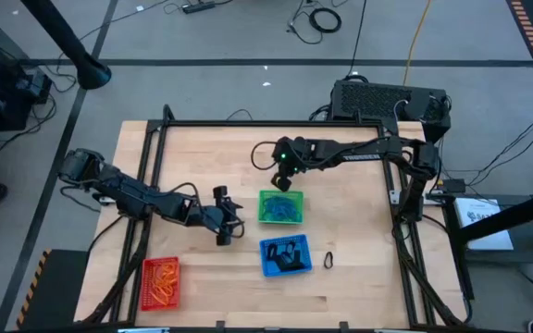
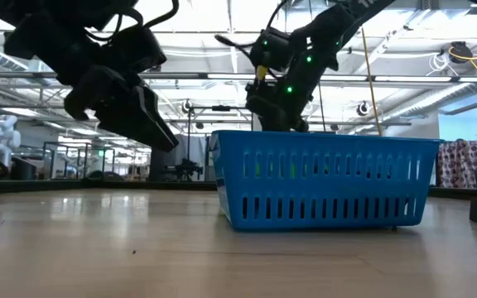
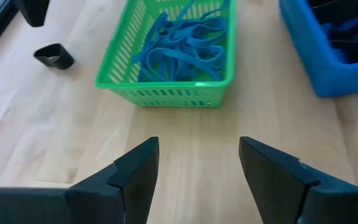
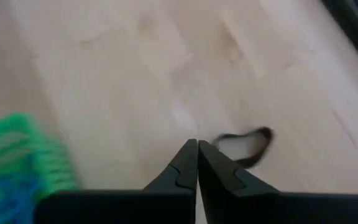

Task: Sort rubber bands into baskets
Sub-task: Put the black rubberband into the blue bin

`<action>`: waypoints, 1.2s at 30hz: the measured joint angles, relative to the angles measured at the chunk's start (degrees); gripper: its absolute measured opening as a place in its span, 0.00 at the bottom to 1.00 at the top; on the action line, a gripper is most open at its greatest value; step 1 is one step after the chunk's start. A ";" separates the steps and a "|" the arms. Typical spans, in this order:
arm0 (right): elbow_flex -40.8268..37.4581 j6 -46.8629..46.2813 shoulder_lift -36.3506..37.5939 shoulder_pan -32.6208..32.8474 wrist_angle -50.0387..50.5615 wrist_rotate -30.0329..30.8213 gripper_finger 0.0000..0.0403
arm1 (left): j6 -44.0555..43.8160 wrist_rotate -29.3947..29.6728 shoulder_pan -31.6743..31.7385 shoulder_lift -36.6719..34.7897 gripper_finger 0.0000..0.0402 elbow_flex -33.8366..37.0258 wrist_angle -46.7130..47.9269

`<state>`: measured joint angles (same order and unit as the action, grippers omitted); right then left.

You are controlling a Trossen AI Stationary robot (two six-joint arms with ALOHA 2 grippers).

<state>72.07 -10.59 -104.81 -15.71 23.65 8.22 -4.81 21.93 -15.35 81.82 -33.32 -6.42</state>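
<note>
We judged the sort nearly complete; at lower left of the high view the red basket held orange rubber bands; the left gripper, jaws wide and empty, hung left of centre; the green basket held blue bands; the right gripper, jaws shut on nothing we could see, sat above it; the blue basket held black bands; one black band lay loose on the table just right of it.

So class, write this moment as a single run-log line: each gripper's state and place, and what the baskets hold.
left gripper: open, near green basket | right gripper: shut, above table | green basket: blue bands | red basket: orange bands
</note>
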 joint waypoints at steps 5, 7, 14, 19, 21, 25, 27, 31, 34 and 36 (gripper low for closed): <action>-0.02 -0.62 -0.07 -3.08 -1.92 0.81 0.10 | 0.80 -0.65 1.18 0.02 0.57 0.00 0.04; -0.02 0.09 -0.08 -4.20 -1.66 0.56 0.17 | 0.78 -0.66 1.18 0.00 0.57 0.00 0.22; -0.15 -3.66 -3.00 -6.20 -3.31 0.50 0.45 | 0.67 -1.07 1.14 0.01 0.57 0.00 0.41; -0.13 -3.76 -7.61 -6.74 -6.07 0.43 0.62 | 0.04 -1.09 1.14 0.02 0.57 0.00 0.46; -0.13 -3.76 -8.53 -6.83 -6.04 0.51 0.67 | -0.71 -1.12 1.14 0.00 0.57 0.00 0.77; -0.11 -4.78 -8.66 -7.27 -6.68 1.52 0.74 | -0.75 -2.23 1.14 0.02 0.57 0.00 1.01; -0.11 -5.76 -8.66 -7.52 -6.61 2.11 0.75 | -0.76 -2.28 1.14 0.02 0.57 0.00 0.88; -0.07 -7.93 -8.93 -7.90 -5.89 -2.27 0.74 | -0.86 -2.32 1.14 0.01 0.57 0.00 0.64; -0.02 -8.37 -10.00 -7.84 -5.48 -3.86 0.72 | -0.88 -2.32 1.14 0.01 0.57 0.00 0.37; -0.02 -8.84 -10.59 -7.81 -5.44 -3.73 0.71 | -0.89 -2.32 1.14 0.01 0.57 0.00 0.35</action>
<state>72.05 -19.43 -115.41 -23.53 18.21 4.49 -5.70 19.62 -14.22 81.83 -33.32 -6.07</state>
